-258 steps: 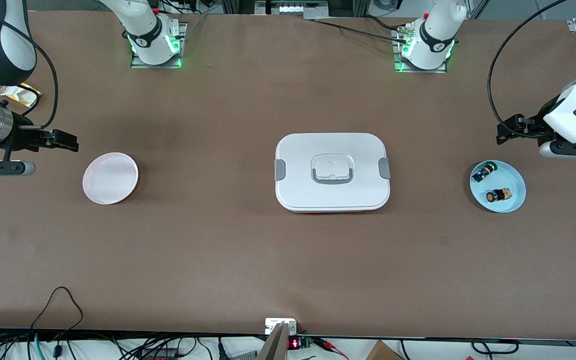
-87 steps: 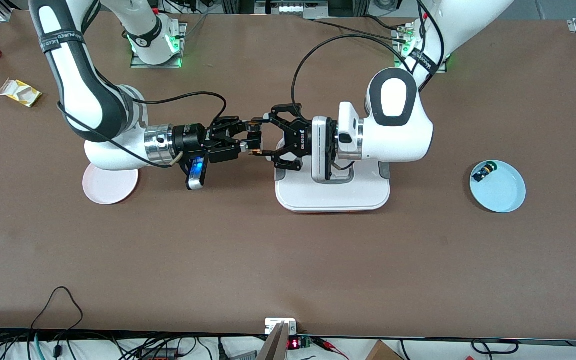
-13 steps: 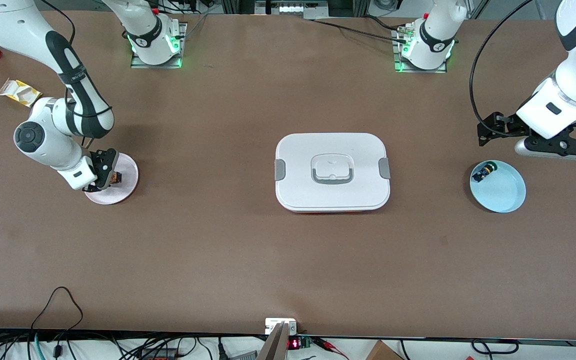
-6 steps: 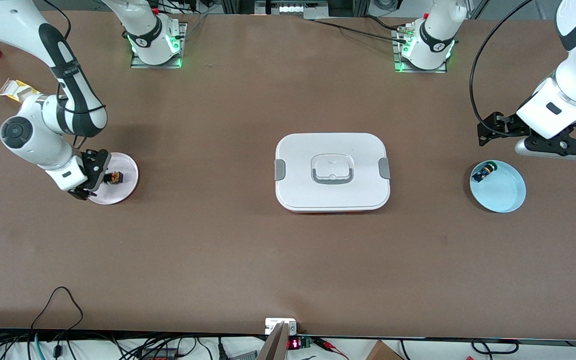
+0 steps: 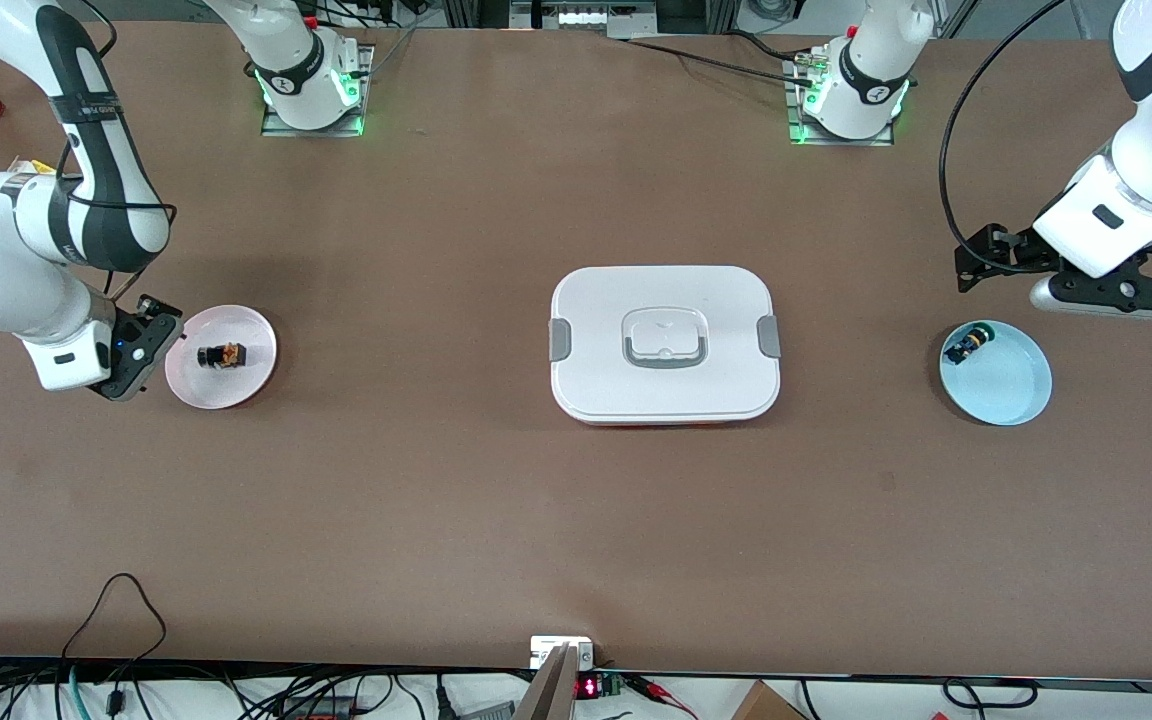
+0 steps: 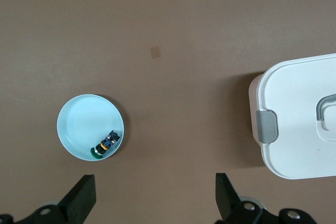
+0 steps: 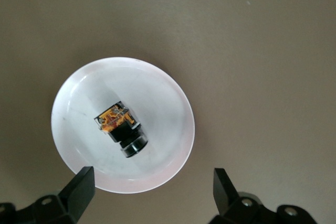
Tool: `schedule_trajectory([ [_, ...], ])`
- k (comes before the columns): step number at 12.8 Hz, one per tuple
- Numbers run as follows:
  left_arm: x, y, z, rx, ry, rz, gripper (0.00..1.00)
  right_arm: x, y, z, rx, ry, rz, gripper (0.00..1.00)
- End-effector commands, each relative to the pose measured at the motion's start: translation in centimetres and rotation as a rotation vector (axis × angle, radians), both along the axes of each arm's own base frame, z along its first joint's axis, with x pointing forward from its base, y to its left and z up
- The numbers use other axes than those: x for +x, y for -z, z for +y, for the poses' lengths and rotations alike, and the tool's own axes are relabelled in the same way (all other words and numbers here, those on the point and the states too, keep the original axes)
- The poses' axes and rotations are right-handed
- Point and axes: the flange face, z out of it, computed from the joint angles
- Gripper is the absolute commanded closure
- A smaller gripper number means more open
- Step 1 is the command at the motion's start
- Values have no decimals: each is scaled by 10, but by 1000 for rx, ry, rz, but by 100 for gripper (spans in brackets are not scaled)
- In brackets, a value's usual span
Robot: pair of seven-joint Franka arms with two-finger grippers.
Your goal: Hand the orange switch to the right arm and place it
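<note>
Orange switch [image 5: 220,355] lying on its side in the pink plate [image 5: 258,335] at the right arm's end of the table, near the plate's middle, clear of the rim, nothing touching it; long axis roughly along the table's length, black end toward the right gripper [image 5: 139,345], tan-gold end toward the white box [image 5: 664,343]. Right gripper just beside the plate rim, toward the table end, off the plate; jaws spread wide and empty in the right wrist view, both fingertips [image 7: 79,184] visible with the plate [image 7: 173,103] and switch [image 7: 121,128] lying between and ahead of them. Left gripper [image 6: 155,195] parked over bare table beside the blue plate [image 5: 1021,385], also spread and empty; left arm waiting. Blue plate holding only the green-capped switch [image 5: 967,345], near its rim. Looks like placement done: switch resting free in the plate, right gripper let go. If anything remains, probably just a retreat for the right arm, directed away from the plate so the fingers stay off the rim. For any regrip, right arm by far the nearer one, with the switch lying straight toward the white box from its gripper and the axis close to end-on, so a wrist turn likely needed to close across the barrel
</note>
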Motion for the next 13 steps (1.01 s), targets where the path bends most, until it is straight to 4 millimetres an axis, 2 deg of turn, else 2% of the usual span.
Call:
schedule_trajectory([
  [1,1,-6,-1,5,-2,3,0,-7,-4,27,-26,256,60,0],
  [4,1,-5,-1,6,-4,6,0,-17,-18,55,-83,538,95,0],
  [6,1,-6,-1,6,-5,5,0,-19,-37,64,-73,687,125,0],
  [9,1,-6,-1,7,-5,4,0,-4,-89,74,-103,862,218,0],
  [10,1,-6,-1,7,-5,4,0,-1,-112,76,-129,898,228,0],
  [13,1,-6,-1,6,-4,5,0,7,-170,76,-130,898,214,0],
])
